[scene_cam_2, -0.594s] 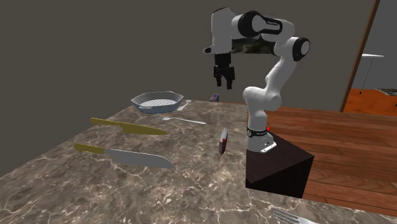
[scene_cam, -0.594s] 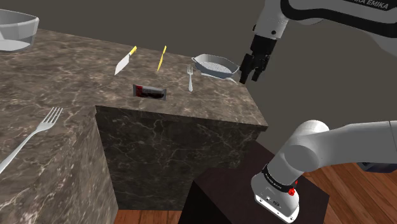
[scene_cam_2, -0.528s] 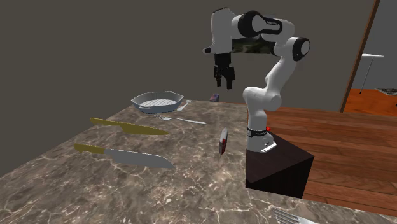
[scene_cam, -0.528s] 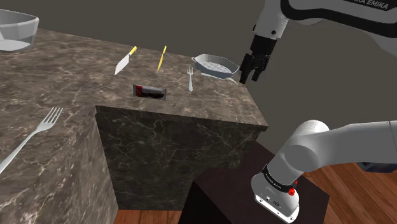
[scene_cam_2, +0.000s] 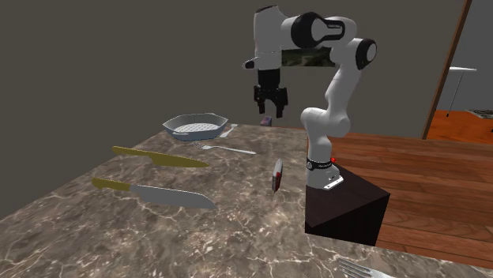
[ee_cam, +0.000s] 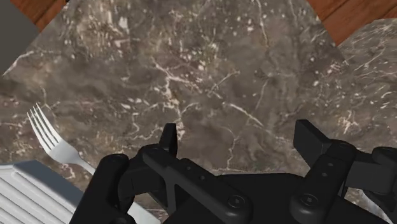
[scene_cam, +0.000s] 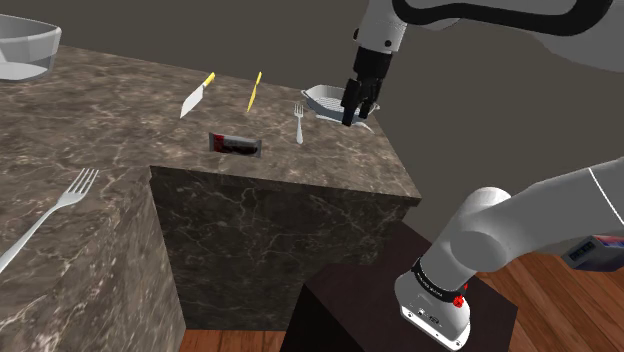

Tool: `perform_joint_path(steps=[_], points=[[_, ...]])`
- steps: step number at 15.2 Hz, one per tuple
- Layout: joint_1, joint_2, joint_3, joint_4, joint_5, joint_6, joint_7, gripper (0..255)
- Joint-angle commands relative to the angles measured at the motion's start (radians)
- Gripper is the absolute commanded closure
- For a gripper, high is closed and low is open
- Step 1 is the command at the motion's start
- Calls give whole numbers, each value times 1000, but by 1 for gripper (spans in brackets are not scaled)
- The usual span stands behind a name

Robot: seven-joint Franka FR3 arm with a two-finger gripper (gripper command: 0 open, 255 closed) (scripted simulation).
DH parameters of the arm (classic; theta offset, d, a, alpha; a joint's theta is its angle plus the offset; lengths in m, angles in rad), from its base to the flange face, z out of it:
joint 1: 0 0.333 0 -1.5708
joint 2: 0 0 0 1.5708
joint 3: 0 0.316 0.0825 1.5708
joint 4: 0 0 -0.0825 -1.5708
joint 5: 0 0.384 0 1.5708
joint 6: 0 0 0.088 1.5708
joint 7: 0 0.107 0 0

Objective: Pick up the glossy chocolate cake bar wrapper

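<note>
The chocolate cake bar wrapper is a small dark red and black glossy packet lying flat on the marble counter near its front edge; in the second exterior view the wrapper lies close to the counter's right edge. My gripper hangs above the counter's far corner, beside the ribbed dish, well to the shoulder view's right of the wrapper. The gripper is low over the surface. In the wrist view the gripper is open, its fingers apart over bare marble with nothing between them.
A white ribbed dish and a fork sit just beside the gripper. Two yellow-handled knives lie farther back. The same counter holds another fork and a bowl. The stand is below.
The arm has swung to the shoulder view's left, carrying the gripper from beyond the counter's edge to above its corner by the dish. The wrapper has not moved.
</note>
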Motion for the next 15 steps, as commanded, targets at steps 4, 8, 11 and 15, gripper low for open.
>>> perform_joint_path(steps=[4,8,11,15], points=[[48,167,52,126,-10,51,-56,0],[84,293,97,236,-28,74,-92,0],[111,385,132,325,-49,83,-115,0],[150,508,180,450,-87,83,-142,0]])
